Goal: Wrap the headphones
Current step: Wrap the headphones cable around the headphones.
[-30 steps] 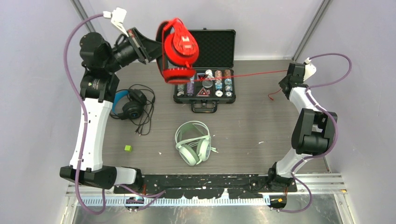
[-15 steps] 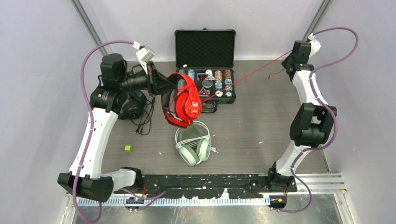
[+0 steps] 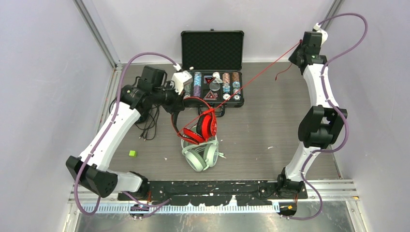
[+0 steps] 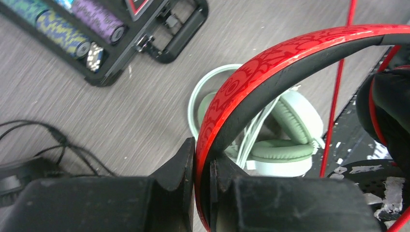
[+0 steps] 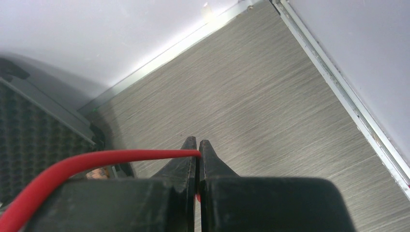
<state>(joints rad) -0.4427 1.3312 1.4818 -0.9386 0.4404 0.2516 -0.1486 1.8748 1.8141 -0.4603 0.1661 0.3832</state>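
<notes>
Reference: table centre, with the arm bases at 6 o'clock.

1. Table (image 3: 270,121): flat grey laminate with a fine brushed wood grain.
2. Left arm (image 3: 109,135) and right arm (image 3: 319,87): white shells with black joints and a purple hose. The left arm reaches toward centre. The right arm stretches up to 2 o'clock.
3. Case (image 3: 212,50): a black rectangular hard shell standing open at 12 o'clock, its lid lined with dimpled foam. The tray holds rows of striped poker chips (image 3: 198,82).
4. Red headphones (image 3: 208,125): glossy, with a patterned arched headband and round cups, hanging just off centre toward 9 o'clock. The left gripper (image 4: 203,154) is clenched on the headband (image 4: 270,63), one black finger on each face of the arch.
5. Mint headphones (image 3: 198,154): matte pale green with soft oval pads, lying flat on the table at 7 o'clock. From above, the red cups overlap the upper edge of this pair. White cable is looped inside the band.
6. Black headphones (image 4: 9,179): probably the dark rounded mass at 9 o'clock, largely hidden under the left arm. The thin black cable (image 3: 147,129) sprawls loosely beside it.
7. Red cable (image 3: 251,79): a smooth, round cord drawn taut in a straight diagonal from the red cups to 2 o'clock. The right gripper (image 5: 198,145) is pinched tight on it, and the free end dangles below.
8. Green cube (image 3: 132,153): small and bright, lying alone at 8 o'clock.
</notes>
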